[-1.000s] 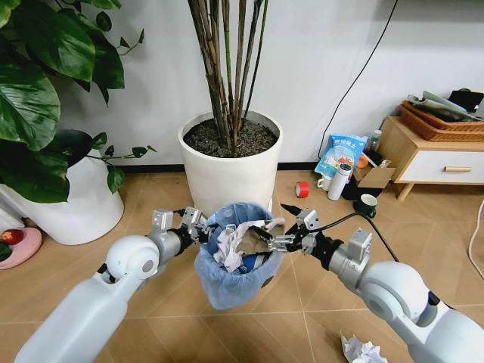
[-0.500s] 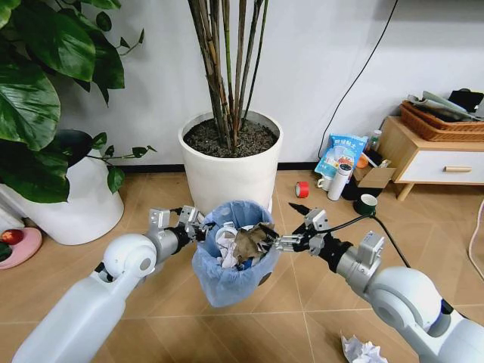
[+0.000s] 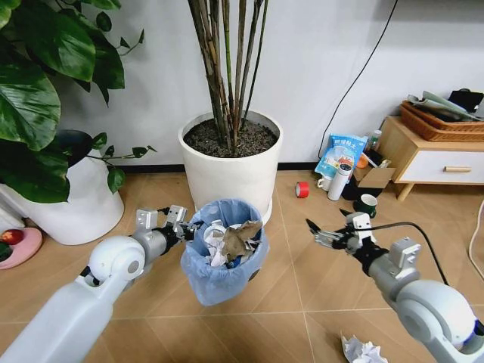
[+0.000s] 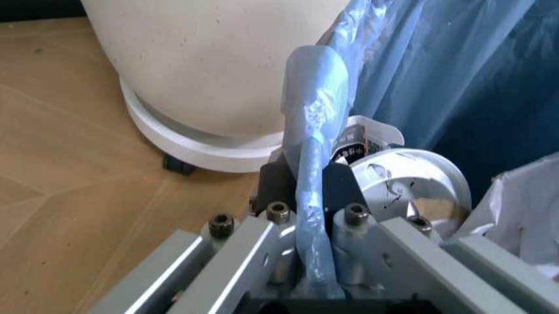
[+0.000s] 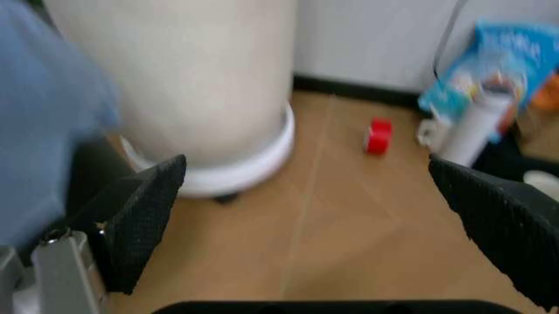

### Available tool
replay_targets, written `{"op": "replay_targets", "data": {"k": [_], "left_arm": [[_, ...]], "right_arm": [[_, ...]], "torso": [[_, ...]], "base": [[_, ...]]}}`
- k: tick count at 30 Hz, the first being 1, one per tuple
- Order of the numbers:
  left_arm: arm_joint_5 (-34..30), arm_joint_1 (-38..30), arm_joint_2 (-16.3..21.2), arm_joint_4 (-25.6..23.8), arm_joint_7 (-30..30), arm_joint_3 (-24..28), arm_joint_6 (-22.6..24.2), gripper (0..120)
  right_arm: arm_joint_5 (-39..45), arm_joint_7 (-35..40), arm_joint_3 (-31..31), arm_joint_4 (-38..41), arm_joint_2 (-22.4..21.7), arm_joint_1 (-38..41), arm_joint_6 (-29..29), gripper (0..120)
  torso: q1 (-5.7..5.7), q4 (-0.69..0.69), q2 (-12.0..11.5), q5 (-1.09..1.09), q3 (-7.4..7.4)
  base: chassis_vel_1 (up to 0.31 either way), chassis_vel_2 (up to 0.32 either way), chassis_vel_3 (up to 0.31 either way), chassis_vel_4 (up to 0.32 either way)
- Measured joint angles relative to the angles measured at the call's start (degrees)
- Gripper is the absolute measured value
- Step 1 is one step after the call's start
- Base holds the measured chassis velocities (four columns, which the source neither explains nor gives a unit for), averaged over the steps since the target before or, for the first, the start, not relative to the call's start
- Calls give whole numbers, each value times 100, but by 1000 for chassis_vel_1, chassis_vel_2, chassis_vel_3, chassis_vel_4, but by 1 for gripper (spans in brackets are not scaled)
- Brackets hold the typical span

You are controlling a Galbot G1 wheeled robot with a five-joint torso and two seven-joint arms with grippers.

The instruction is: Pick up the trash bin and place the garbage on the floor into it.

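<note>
The small round trash bin (image 3: 221, 253) wears a crinkly light-blue plastic bag; inside it lie white crumpled paper, a brownish-tan wrapper and a touch of dark blue. Just behind the bin stands a large round white plant pot (image 3: 229, 172) filled with dark brown soil and green-brown bamboo-like stems. To the bin's left sits a second white pot (image 3: 76, 200) under glossy dark-green leaves. To the bin's right, on the tan wood-pattern floor (image 3: 302, 295), lie a roll of red tape (image 3: 302, 189), a blue-and-white snack bag (image 3: 339, 154) and a crumpled white paper wad (image 3: 361, 351). Both arms are pale grey-white, with silver-and-black grippers.
</note>
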Motion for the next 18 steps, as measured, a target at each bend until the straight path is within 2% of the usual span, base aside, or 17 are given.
{"op": "replay_targets", "data": {"k": [6,14,18], "left_arm": [[8,27,-74,-58,-17,-6,0,0],[41,83,-146,-94,11,-29,0,0],[41,119,-154,-138,32,-86,0,0]], "right_arm": [[-597,-1039,542,-935,150,-788,617,100],[-1293,-1480,648,-1635,500,-1453,1124,100],[-1796,-1817,676,-2052,809,-1785,1535,100]], "torso": [[0,-2,0,1,0],[0,-1,0,-2,0],[0,-1,0,-3,0]], "base": [[0,0,0,0],[0,0,0,0],[0,0,0,0]]}}
